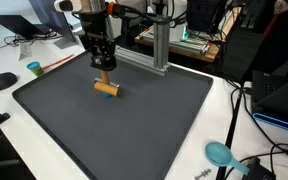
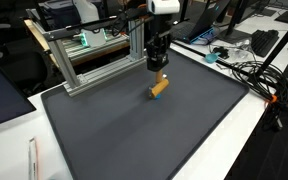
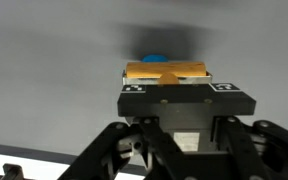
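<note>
My gripper hangs over the dark grey mat, toward its far side, with its fingers pointing down. It is shut on an orange wooden piece that has a separate blue lump under it. In an exterior view the piece hangs tilted below the gripper, close to the mat; I cannot tell whether it touches. In the wrist view the orange piece sits between the jaws just past the gripper, with the blue lump behind it. The fingertips themselves are hidden by the gripper body.
An aluminium frame stands at the mat's far edge, close behind the gripper, also seen as the frame. A teal cup and black mouse lie off the mat. A teal scoop and cables lie on the white table.
</note>
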Robot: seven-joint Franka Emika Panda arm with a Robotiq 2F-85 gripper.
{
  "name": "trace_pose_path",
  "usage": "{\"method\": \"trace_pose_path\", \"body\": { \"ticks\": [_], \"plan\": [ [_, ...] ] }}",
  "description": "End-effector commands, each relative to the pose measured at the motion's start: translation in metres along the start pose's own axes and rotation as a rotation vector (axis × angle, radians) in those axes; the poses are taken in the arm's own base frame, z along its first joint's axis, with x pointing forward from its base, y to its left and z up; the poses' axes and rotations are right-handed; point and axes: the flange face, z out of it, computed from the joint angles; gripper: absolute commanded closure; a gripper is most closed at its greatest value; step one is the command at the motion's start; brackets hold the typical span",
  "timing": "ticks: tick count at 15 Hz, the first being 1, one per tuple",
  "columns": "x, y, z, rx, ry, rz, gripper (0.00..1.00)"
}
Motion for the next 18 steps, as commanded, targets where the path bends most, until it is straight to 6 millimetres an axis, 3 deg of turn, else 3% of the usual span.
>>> {"method": "trace_pose_path", "body": {
  "ticks": [1, 18],
  "plan": [
    [0.002, 0.005, 0.0, 0.002, -0.006, 0.002, 0.78],
    [0.008, 0.009, 0.02, 0.066, -0.086, -0.02, 0.78]
  ]
}}
